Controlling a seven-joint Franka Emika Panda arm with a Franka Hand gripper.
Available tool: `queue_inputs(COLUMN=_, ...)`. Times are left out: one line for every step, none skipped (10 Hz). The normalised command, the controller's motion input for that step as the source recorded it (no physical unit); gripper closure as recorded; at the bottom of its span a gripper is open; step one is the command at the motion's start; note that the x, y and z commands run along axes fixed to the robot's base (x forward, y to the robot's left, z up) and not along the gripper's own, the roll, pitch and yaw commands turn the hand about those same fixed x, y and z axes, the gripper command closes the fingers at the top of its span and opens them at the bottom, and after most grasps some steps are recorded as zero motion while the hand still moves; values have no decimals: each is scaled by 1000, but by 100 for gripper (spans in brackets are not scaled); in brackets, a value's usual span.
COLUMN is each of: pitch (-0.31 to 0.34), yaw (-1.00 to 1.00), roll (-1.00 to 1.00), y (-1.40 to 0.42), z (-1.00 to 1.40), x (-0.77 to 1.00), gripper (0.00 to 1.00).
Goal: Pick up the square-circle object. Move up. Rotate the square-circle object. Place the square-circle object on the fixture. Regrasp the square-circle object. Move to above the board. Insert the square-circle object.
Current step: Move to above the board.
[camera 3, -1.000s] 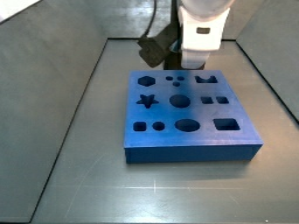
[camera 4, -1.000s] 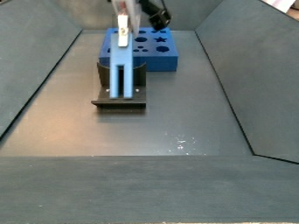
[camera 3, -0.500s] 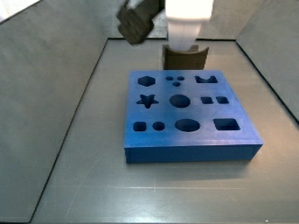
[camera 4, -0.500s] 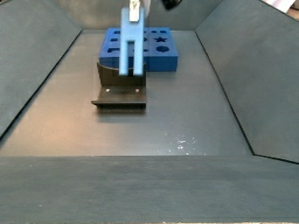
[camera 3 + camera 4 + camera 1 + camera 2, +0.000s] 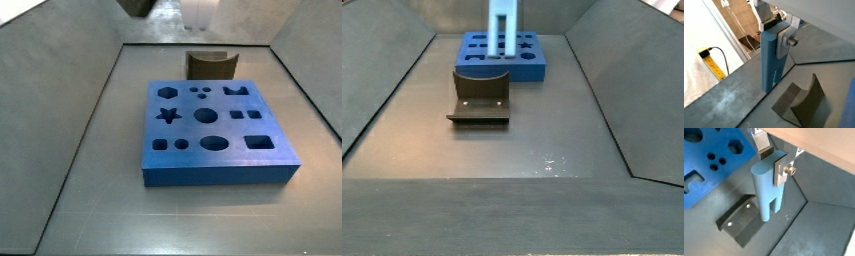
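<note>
My gripper [image 5: 775, 38] is shut on the square-circle object [image 5: 769, 65], a long pale blue bar with a slotted lower end. The bar hangs upright from the silver fingers [image 5: 781, 169] and is clear of everything below. It also shows in a side view [image 5: 504, 30], high above the floor, with the gripper above the frame. The dark brown fixture [image 5: 481, 96] stands on the floor below it and shows in both wrist views [image 5: 740, 226] [image 5: 801, 104]. The blue board [image 5: 214, 130] with its shaped holes lies beyond the fixture [image 5: 210, 65].
Sloped grey walls [image 5: 382, 90] enclose the floor on both sides. In a side view the arm's lower part [image 5: 198, 10] only shows at the top edge. A corner of the board [image 5: 707, 158] lies close beside the hanging bar in a wrist view.
The gripper has risen and moved somewhat sideways with the bar in it. The bar's lower end has left the fixture's notch and now hangs well above it.
</note>
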Motion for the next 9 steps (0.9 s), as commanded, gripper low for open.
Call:
queue_inputs(pitch=112, yaw=29, roll=-59, y=-79, z=1000, x=-163, gripper=100)
queue_inputs(pitch=106, yaw=39, roll=-58, y=-62, z=1000, x=-144, gripper=100)
queue_inputs(pitch=94, yaw=46, roll=-59, y=-49, z=944, x=-120, gripper=100)
queue_inputs(pitch=87, yaw=48, roll=-59, y=-32, z=792, x=-87, gripper=100)
queue_inputs(pitch=84, yaw=50, roll=-63, y=-21, z=588, x=-50, gripper=100)
queue_inputs(pitch=93, yaw=47, roll=-59, y=-17, z=437, x=-32, gripper=100)
queue_inputs(pitch=99, yaw=46, roll=-56, y=-16, z=341, x=-21, gripper=100)
queue_inputs(pitch=80, yaw=1000, roll=-470, y=-1000, z=242, x=-372, gripper=100)
queue_inputs(pitch=74, yaw=1000, roll=-458, y=-1000, z=205, x=-356, gripper=100)
